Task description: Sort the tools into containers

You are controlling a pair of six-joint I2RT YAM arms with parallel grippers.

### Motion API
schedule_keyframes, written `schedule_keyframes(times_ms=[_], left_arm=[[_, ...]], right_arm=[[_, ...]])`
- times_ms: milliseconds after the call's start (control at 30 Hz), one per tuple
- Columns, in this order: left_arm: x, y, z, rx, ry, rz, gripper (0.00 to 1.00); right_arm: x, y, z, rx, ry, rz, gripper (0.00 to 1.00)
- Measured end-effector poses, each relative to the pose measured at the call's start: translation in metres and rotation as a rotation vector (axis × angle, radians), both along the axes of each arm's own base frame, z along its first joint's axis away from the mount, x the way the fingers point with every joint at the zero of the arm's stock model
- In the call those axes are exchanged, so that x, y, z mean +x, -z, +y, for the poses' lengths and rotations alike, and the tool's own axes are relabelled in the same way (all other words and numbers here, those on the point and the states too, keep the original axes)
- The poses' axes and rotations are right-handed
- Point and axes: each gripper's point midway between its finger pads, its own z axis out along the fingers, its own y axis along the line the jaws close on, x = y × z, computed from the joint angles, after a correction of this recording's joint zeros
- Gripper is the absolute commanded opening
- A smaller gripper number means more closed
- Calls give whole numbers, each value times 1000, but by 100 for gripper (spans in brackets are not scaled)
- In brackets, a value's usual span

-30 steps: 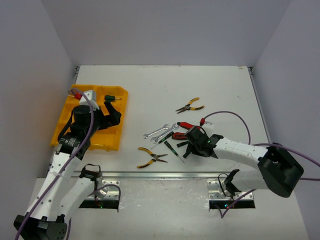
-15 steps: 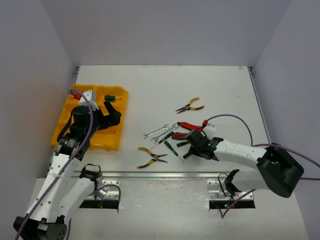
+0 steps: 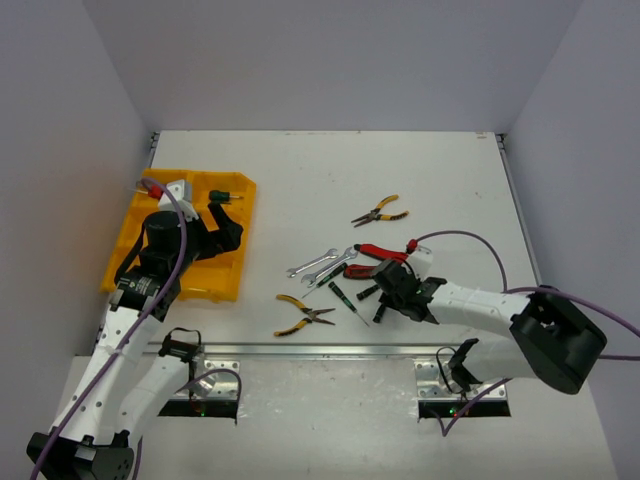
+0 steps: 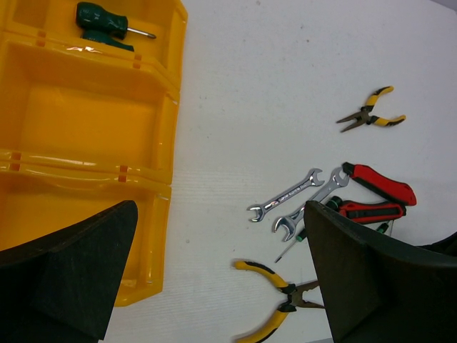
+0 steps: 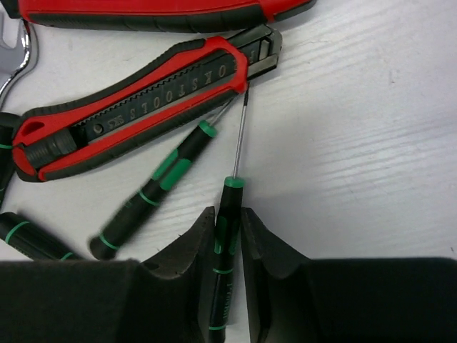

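Note:
My right gripper [image 5: 227,218] [image 3: 385,292] is down on the table in the tool pile, shut on the handle of a thin black-green screwdriver [image 5: 232,187]; both pads touch it. A second black-green screwdriver [image 5: 153,189] lies just to its left, under a red utility knife [image 5: 136,107]. My left gripper [image 4: 221,286] [image 3: 225,228] hangs open and empty over the right edge of the yellow tray [image 4: 93,121] [image 3: 225,268]. A green stubby screwdriver [image 4: 103,21] [image 3: 222,196] lies in the tray's far compartment.
On the table lie two silver wrenches [image 4: 285,196] [image 3: 312,263], a second red utility knife, yellow-black pliers [image 4: 282,300] [image 3: 303,315] near the front rail, and another pair [image 4: 371,114] [image 3: 380,211] farther back. White walls close in the table.
The right gripper's jaws have closed from wide apart onto the black-green screwdriver and the hand edged slightly toward the front. The left arm has not moved.

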Motion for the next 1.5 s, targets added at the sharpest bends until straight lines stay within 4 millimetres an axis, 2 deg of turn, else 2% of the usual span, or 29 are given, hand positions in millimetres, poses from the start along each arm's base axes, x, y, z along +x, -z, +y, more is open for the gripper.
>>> schedule_keyframes(times_ms=[133,267,500,767,900,967,1067,1267,1367,1500], left_arm=[[0,1,-1,-3,8,3,100],[0,2,-4,-8,22,11,100],[0,4,-9,-16,49,20,100],[2,7,-21,-62,95,35,100],[4,11,-39,-152,150,37,100],[5,12,-57,-239,213,22,100],[1,13,-89,-370,343,-7,100],[-25,8,-155,-521,674,-82,100],[-43,0,-179,-556,812,-127,99],[-58,-16,-200,-574,937,-207,93]], right_arm=[[7,-3,7,20,-6,-19,6],[5,-4,9,39,-18,-17,0],[-14,-9,-3,57,-49,-18,0],[-10,-35,-3,68,-111,-91,0],[-3,-54,10,80,-218,-145,0],[3,-68,23,101,-292,-178,0],[14,-101,51,155,-408,-252,0],[35,-194,108,316,-595,-457,0],[37,-238,134,426,-684,-554,0],[29,-274,159,542,-791,-631,0]])
